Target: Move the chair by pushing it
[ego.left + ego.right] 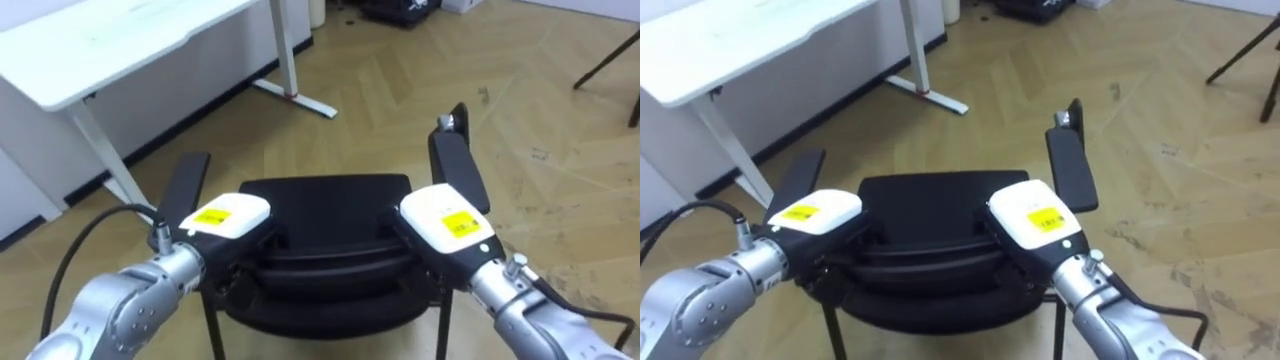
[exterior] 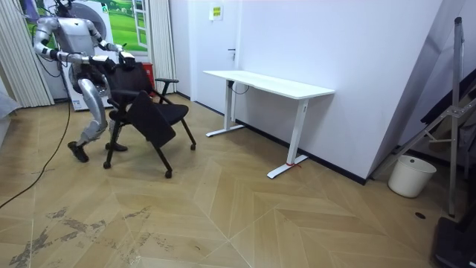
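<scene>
A black folding chair (image 1: 330,195) with two armrests stands right in front of me, its seat toward the white desk (image 1: 120,40). My left hand (image 1: 228,217) lies on the left end of the chair's backrest (image 1: 320,268) and my right hand (image 1: 452,221) on the right end, both with their white backs up. In the room view I stand at the left behind the chair (image 2: 149,115), upright with both arms stretched to its back. The desk (image 2: 268,83) stands by the wall beyond the chair.
The desk's white leg and foot (image 1: 295,92) stand on the wood floor ahead of the chair. A white bin (image 2: 411,176) and a metal stand (image 2: 454,112) are at the room view's right. Open floor lies between the chair and the desk.
</scene>
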